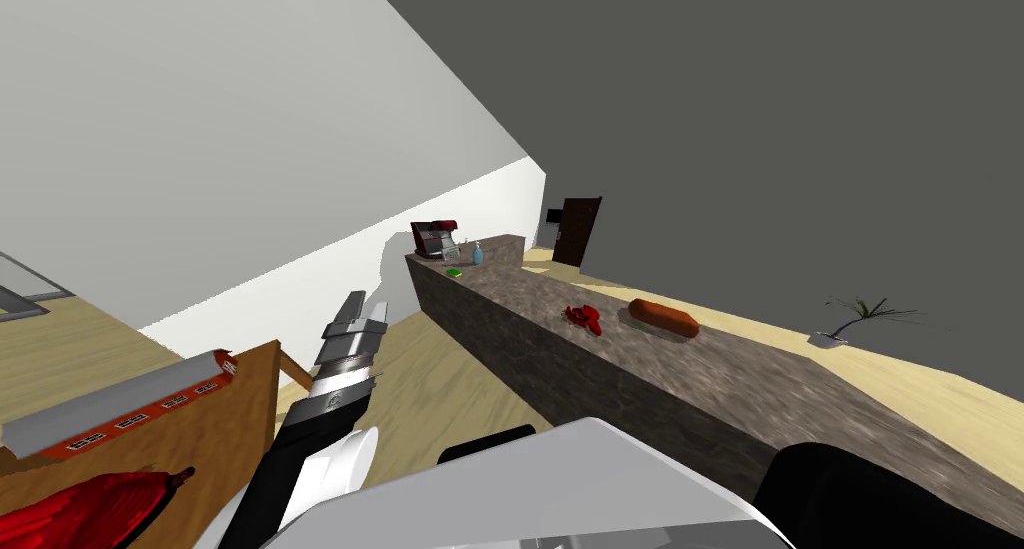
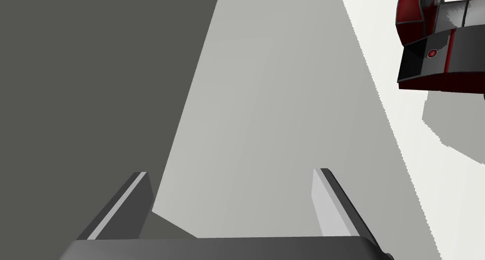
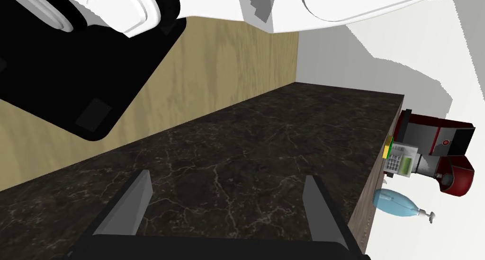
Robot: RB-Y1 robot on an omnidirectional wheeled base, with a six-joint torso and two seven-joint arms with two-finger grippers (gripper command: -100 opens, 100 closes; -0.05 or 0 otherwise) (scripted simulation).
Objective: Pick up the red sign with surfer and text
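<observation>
A long flat slab (image 1: 130, 411), grey on its upper face and orange-red with small white marks along its edge, lies on a wooden cabinet (image 1: 225, 423) at my lower left; no surfer picture can be made out on it. A glossy red object (image 1: 90, 508) sits just below it. My left gripper (image 1: 355, 318) is raised to the right of the cabinet, apart from the slab. Its fingers stand open with nothing between them (image 2: 232, 200). My right gripper (image 3: 227, 200) is open too, pointing along the dark marbled side of a counter (image 3: 237, 143).
The long stone counter (image 1: 760, 393) runs away on my right. It carries a red scrap (image 1: 584, 318), a brown loaf (image 1: 663, 317), a green sponge (image 1: 456, 271), a blue bottle (image 1: 478, 254) and a red coffee machine (image 1: 436, 238). A dark door (image 1: 577, 231) and a plant (image 1: 860, 318) lie beyond.
</observation>
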